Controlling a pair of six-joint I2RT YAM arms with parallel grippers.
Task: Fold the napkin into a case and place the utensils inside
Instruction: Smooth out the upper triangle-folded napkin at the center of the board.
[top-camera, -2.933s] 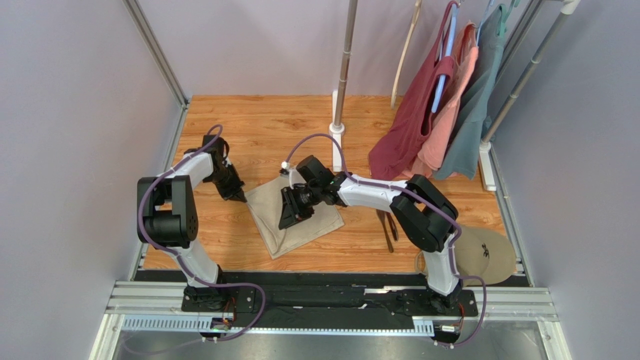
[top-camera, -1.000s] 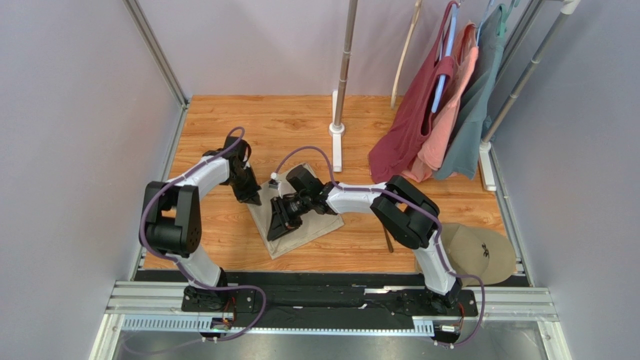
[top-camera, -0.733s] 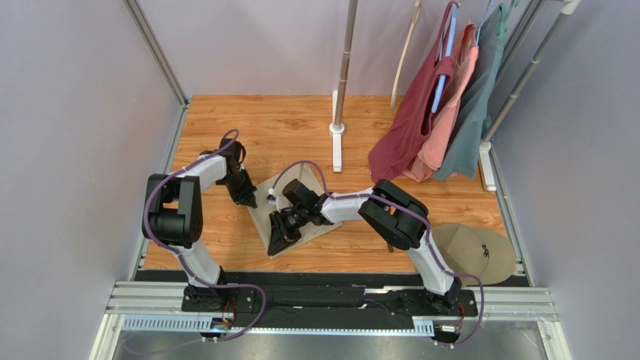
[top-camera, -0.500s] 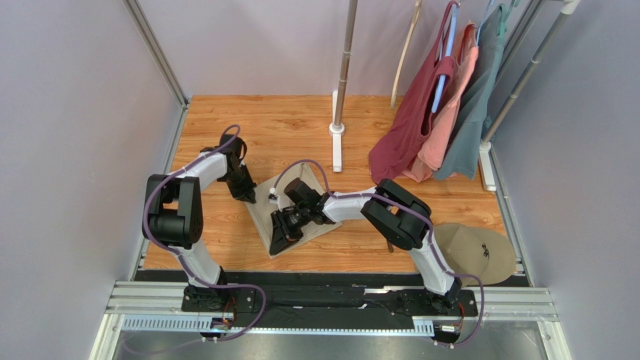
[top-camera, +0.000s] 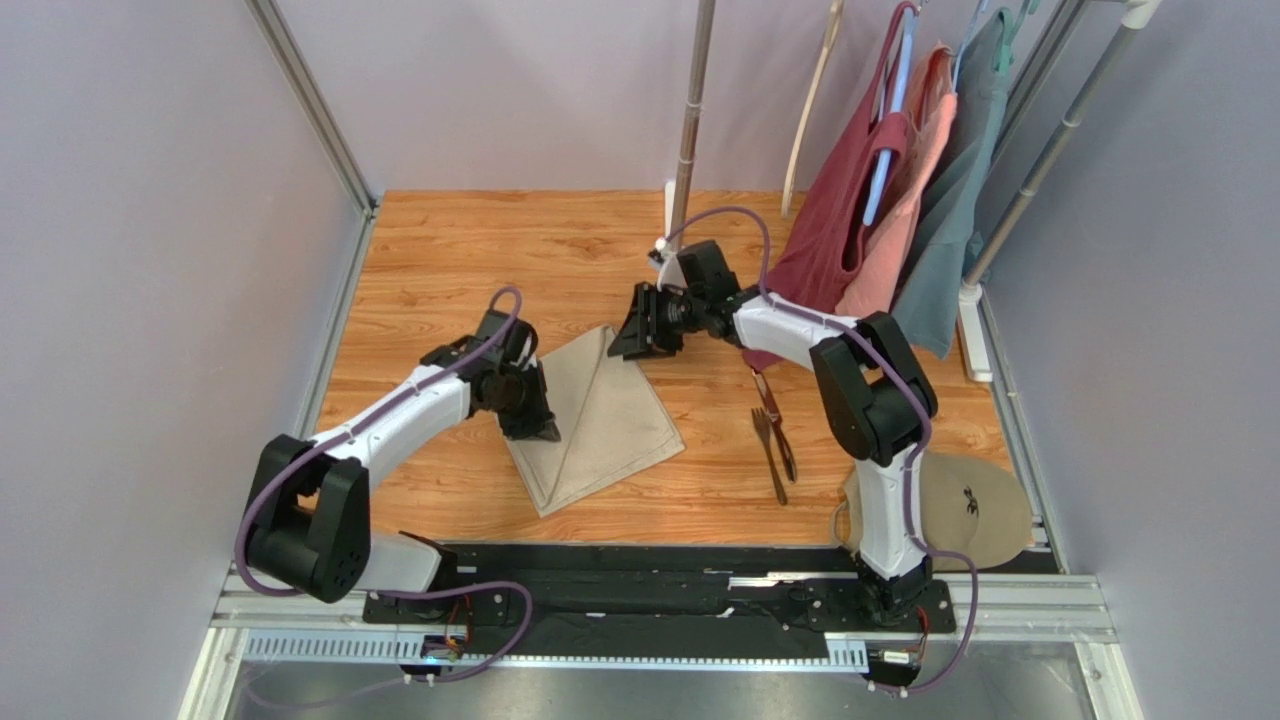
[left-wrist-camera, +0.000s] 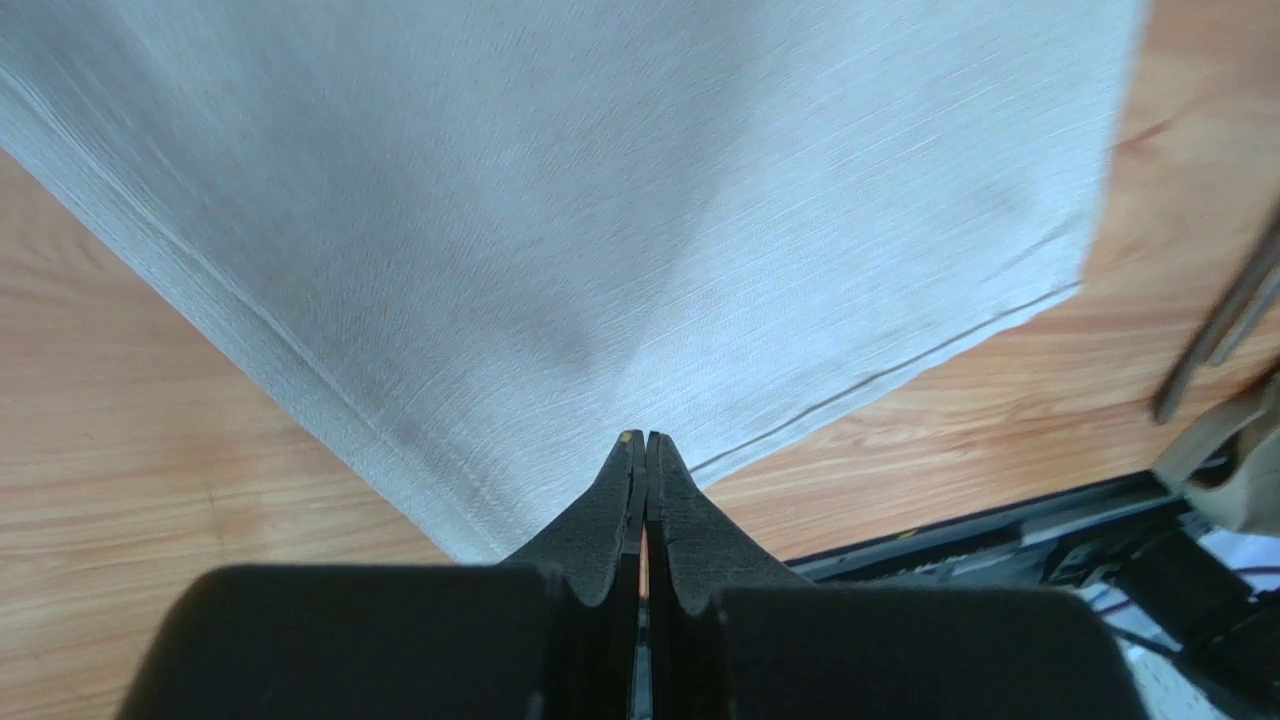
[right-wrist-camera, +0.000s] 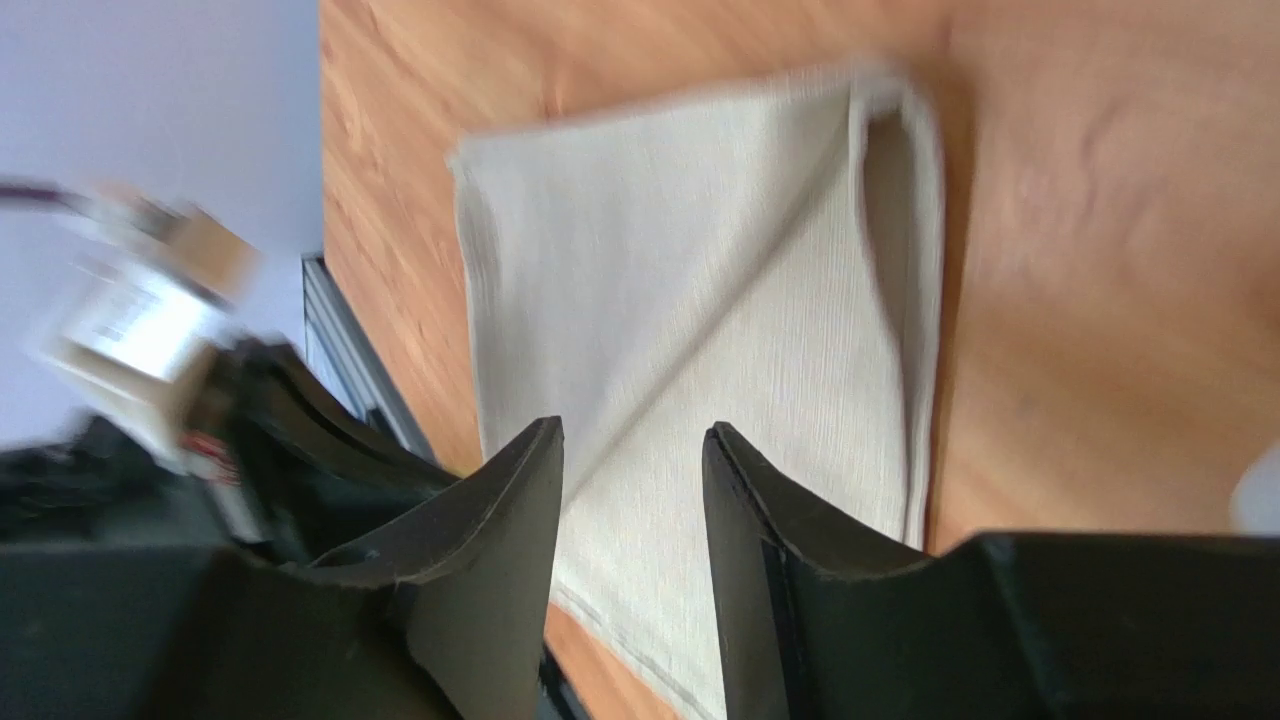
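The beige-tan napkin lies folded on the wooden table with a diagonal fold line across it. It fills the left wrist view and shows in the right wrist view. My left gripper is shut, its tips hovering over the napkin near its left edge, with no cloth seen between them. My right gripper is open and empty, hovering over the napkin's far corner. The dark brown utensils lie side by side to the right of the napkin; their ends show in the left wrist view.
A tan cap lies at the near right. Maroon, salmon and grey-teal garments hang on a rack at the back right. A pole with a white base stands behind the right gripper. A black rail edges the near side.
My right gripper has lifted off the napkin and swung back to its far corner, now open. My left gripper has moved nearer along the napkin's left edge. The napkin now shows a diagonal fold.
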